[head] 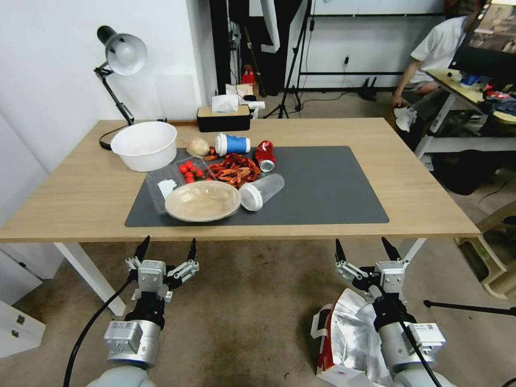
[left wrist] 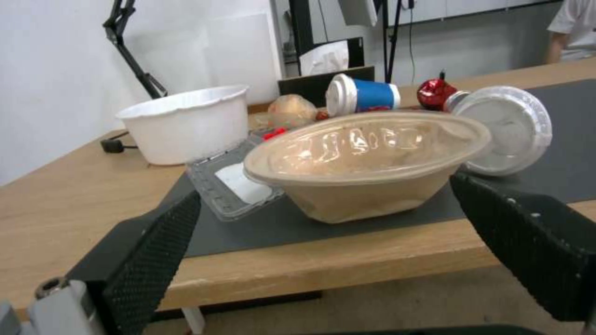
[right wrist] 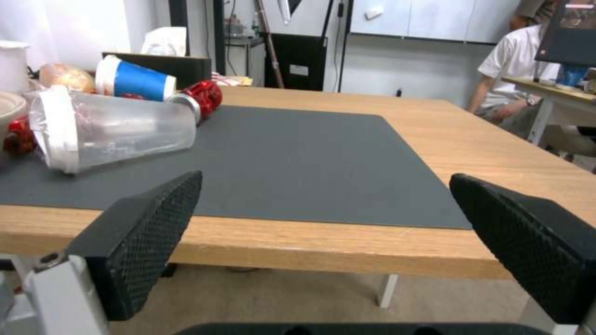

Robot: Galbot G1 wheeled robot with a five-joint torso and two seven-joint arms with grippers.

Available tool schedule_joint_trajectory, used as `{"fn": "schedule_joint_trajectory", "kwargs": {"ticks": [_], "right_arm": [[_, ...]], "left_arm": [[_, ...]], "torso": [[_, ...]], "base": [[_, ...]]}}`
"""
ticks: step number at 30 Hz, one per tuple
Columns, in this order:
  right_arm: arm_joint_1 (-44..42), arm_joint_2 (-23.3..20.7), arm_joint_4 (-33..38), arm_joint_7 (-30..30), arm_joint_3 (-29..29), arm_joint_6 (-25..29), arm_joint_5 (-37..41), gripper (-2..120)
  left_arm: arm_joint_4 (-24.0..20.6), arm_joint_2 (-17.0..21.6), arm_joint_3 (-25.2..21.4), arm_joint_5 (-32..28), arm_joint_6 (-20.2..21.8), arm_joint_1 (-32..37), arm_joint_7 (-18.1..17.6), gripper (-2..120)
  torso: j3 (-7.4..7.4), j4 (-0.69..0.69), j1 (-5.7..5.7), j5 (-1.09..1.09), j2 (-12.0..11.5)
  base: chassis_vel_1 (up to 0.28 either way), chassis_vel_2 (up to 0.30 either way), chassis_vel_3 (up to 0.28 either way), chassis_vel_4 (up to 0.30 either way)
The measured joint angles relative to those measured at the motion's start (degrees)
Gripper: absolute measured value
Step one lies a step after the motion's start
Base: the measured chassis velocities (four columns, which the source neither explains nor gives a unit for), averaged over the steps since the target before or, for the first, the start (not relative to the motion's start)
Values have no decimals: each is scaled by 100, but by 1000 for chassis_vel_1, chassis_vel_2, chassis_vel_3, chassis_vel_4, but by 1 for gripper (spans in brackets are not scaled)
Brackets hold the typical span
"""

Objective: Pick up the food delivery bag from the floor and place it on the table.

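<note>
**Both grippers waiting open at the table edge, bag on the floor under the right arm**

From the head camera, the left gripper [head: 167, 245] is hovering just short of the near edge of the table [head: 80, 199], its two black fingers spread wide and grasping nothing. The right gripper [head: 365, 246] is hanging at about the same height on the other side, likewise spread and empty. The food delivery bag [head: 346, 333] is sitting on the floor [head: 247, 317] below and behind the right gripper, beside and partly under the right forearm, its silver foil lining gaping upward and a red side panel showing; the gripper is not touching it. On the table, a dark grey mat [head: 322, 188] is carrying a tan lidded bowl [head: 202, 200], a clear plastic cup [head: 262, 191] lying on its side, a blue paper cup [head: 233, 144] and a crushed red can [head: 264, 155], while a white bowl [head: 144, 145] is standing just off the mat's far left corner.

From the left wrist camera, the textured fingers [left wrist: 152, 251] are standing apart, framing the tan lidded bowl [left wrist: 366, 163] past the table edge.

From the right wrist camera, the fingers [right wrist: 149, 237] are standing equally wide, facing the bare stretch of mat [right wrist: 298, 158], with the clear plastic cup [right wrist: 111, 130] lying to one side.
</note>
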Motion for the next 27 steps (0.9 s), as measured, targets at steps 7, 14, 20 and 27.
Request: {"fn": "schedule_joint_trajectory", "kwargs": {"ticks": [7,14,20,27], "right_arm": [[0,0,0,0,0,0,0,100],[186,-137,13,3,36,-12,147,100],[1150,-783,216,93,264,-98,885,100],[1204,-787,220,97,252,-137,962,100]], "left_arm": [[0,0,0,0,0,0,0,100],[-2,48,-101,-164,-12,-93,19,100],[-141,368,-805,-1220,-148,-728,141,99],[-89,538,-1056,-1704,-395,-872,270,100]], "torso": [[0,0,0,0,0],[0,-2,-2,0,0],[0,4,1,-1,-1],[0,1,0,0,-1]], "base": [[0,0,0,0],[0,0,0,0],[0,0,0,0],[0,0,0,0]]}}
